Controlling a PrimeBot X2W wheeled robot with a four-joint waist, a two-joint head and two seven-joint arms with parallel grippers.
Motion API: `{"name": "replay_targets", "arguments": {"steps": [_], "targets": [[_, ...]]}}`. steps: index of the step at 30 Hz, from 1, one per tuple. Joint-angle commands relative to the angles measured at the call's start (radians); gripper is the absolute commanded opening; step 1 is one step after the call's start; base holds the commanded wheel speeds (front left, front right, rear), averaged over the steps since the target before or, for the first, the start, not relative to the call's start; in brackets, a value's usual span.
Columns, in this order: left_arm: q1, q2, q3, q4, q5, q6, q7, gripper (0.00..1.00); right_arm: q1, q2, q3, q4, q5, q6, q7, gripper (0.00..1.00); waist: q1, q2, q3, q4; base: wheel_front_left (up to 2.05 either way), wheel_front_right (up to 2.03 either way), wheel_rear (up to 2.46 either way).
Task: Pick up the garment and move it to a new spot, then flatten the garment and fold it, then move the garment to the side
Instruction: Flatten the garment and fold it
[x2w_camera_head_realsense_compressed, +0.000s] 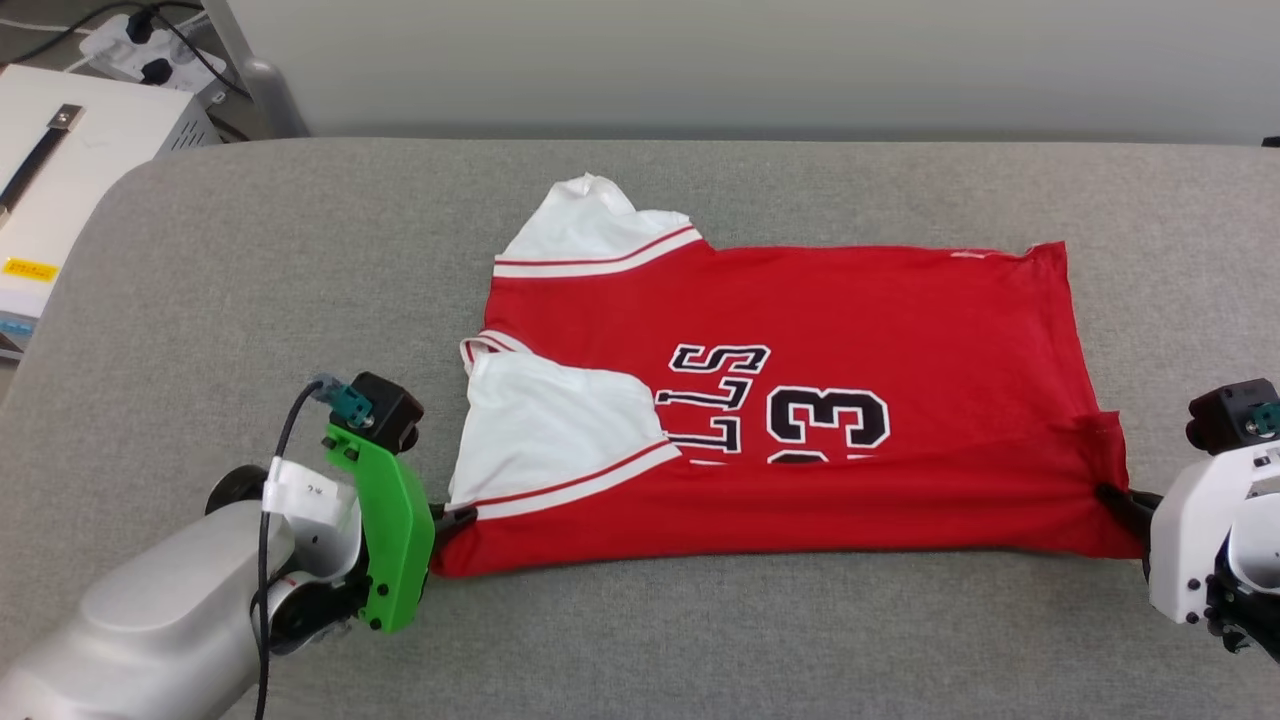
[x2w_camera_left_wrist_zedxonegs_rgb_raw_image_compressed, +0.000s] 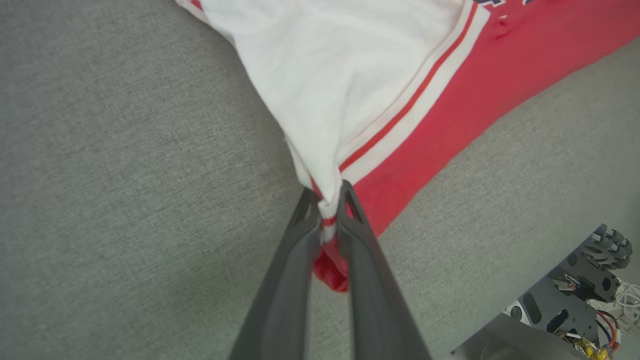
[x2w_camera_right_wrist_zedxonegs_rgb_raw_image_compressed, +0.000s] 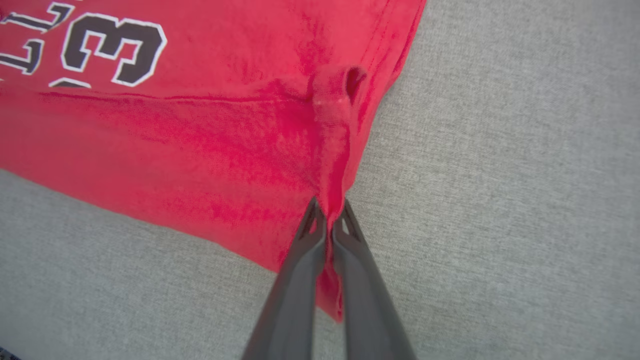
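Across the middle of the grey woven-fabric surface (x2w_camera_head_realsense_compressed: 250, 260) lies the red jersey T-shirt with white short sleeves and a black-and-white "23" (x2w_camera_head_realsense_compressed: 850, 300), stretched sideways with its collar end toward our left and its hem toward our right. We hold it at both near corners. Our left gripper (x2w_camera_head_realsense_compressed: 455, 518), on its green bracket, has its dark fingers (x2w_camera_left_wrist_zedxonegs_rgb_raw_image_compressed: 300, 250) pinched together on a bunch of striped sleeve trim and red cloth. Our right gripper (x2w_camera_head_realsense_compressed: 1112, 494) is clamped the same way on a gathered ridge of red cloth at the hem end, jaws all but touching. A plain red band along the near side covers the lower half of the lettering and the number, and the near white sleeve (x2w_camera_head_realsense_compressed: 545, 420) lies turned in over the body. From this we judge that the flattening is largely done and that we are in the folding step, on a first lengthwise fold. The far white sleeve (x2w_camera_head_realsense_compressed: 590, 235) juts out past the far edge and looks unfolded. The next move, as we read it, calls for both grippers to act together: keep the cloth taut between them so the crease runs straight, lay it down evenly, then let go gently. The cloth puckers near the right-hand grip and could drag as we release. More folds and the shift to the side are not yet done.
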Motion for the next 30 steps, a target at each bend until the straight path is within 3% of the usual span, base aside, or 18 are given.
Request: {"name": "replay_targets", "arguments": {"steps": [1,7,13,20,27,28,29,30], "targets": [[0.025,0.029,0.000,-0.016,-0.004,0.011,-0.002,0.00,0.028,-0.017,-0.009,-0.022,0.007,-0.001,-0.013,0.00,0.0000,0.0000,-0.033,-0.007,0.00,0.00,0.00],[0.079,0.100,-0.006,-0.126,-0.009,0.049,-0.001,0.00,0.126,-0.059,-0.058,-0.124,0.014,-0.001,-0.008,0.00,0.0000,0.0000,-0.060,-0.006,0.00,0.00,0.00],[0.139,0.134,-0.018,-0.204,-0.018,0.091,0.001,0.00,0.242,-0.059,-0.122,-0.190,0.009,-0.001,0.037,0.00,0.0000,0.0000,-0.059,-0.003,0.00,0.00,0.00],[0.161,0.122,-0.022,-0.197,-0.016,0.110,-0.010,0.00,0.314,0.000,-0.194,-0.194,-0.013,-0.001,0.082,0.00,0.0000,0.0000,-0.018,-0.007,0.00,0.00,0.00],[0.159,0.085,-0.022,-0.128,-0.024,0.096,-0.015,0.00,0.307,0.066,-0.209,-0.120,-0.041,-0.001,0.082,0.00,0.0000,0.0000,0.008,-0.011,0.00,0.00,0.00],[0.158,0.081,-0.022,-0.118,-0.022,0.094,-0.018,0.72,0.305,0.074,-0.209,-0.111,-0.045,-0.001,0.075,0.30,0.0000,0.0000,0.007,-0.011,0.00,0.00,0.00],[0.156,0.081,-0.020,-0.111,-0.019,0.096,-0.025,1.00,0.303,0.079,-0.210,-0.108,-0.048,-0.001,0.066,0.51,0.0000,0.0000,0.006,-0.010,0.00,0.00,0.00],[0.154,0.082,-0.016,-0.105,-0.017,0.096,-0.035,1.00,0.299,0.083,-0.213,-0.106,-0.058,-0.001,0.050,1.00,0.0000,0.0000,0.002,-0.010,0.00,0.00,0.00]]}}
